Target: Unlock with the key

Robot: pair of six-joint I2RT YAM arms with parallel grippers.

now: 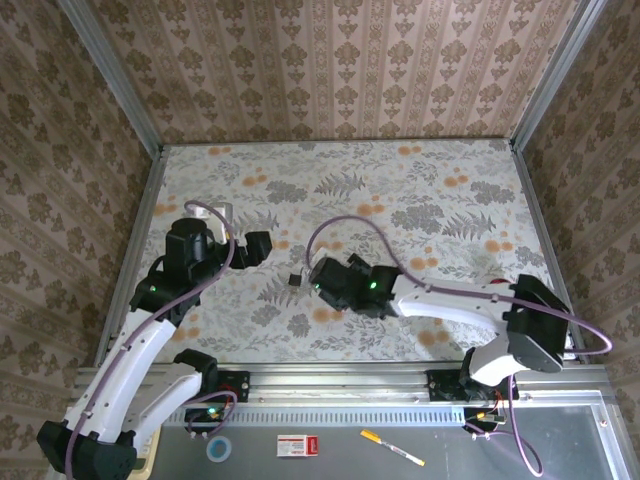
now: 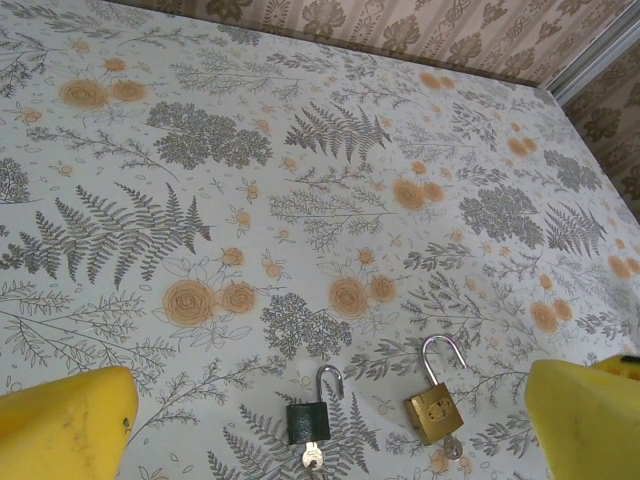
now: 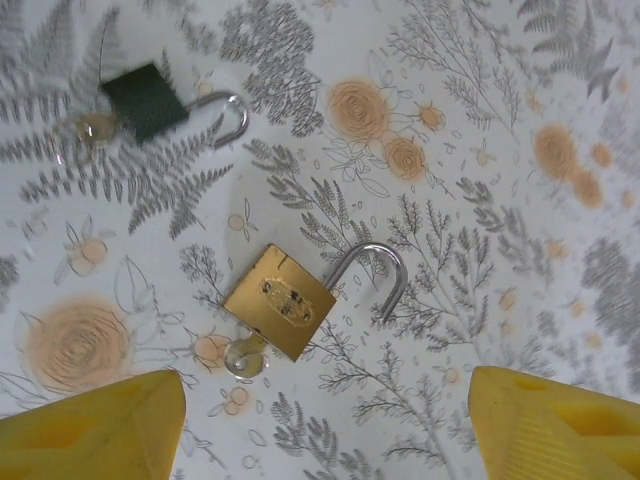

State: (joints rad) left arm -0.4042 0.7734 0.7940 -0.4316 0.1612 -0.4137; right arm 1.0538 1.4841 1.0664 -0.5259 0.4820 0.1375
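Two padlocks lie on the flowered table point(image 1: 450, 180), and each one has a small silvery key in its base, so I count two keys also. The brass padlock point(image 3: 280, 300) is in the middle of the right wrist view, and its shackle point(image 3: 378, 268) is swung out with one end free. The key point(image 3: 243, 357) of the task sticks out from the lower left edge of the brass body, in the lower middle of that frame. The long axis of key and lock runs from lower left to upper right.

The right gripper point(image 3: 325, 410) hangs over it with its two yellow fingers far apart at the bottom corners, and it holds nothing. The key lies just above the gap between them, somewhat nearer to the finger on the left of the frame, and it does not touch it.

The dark padlock point(image 3: 145, 98) is at the upper left of the same frame, well apart from the brass one. The second key point(image 3: 95, 127) is at its left end, and its shackle seems open too.

The left gripper point(image 2: 330, 385) is also spread wide and empty, and it sees both locks at the bottom middle of its frame. In the top view the right arm is the nearer one. I judge the brass lock is unlocked, so little remains; to take the key again, the right fingers must close across its slanted axis
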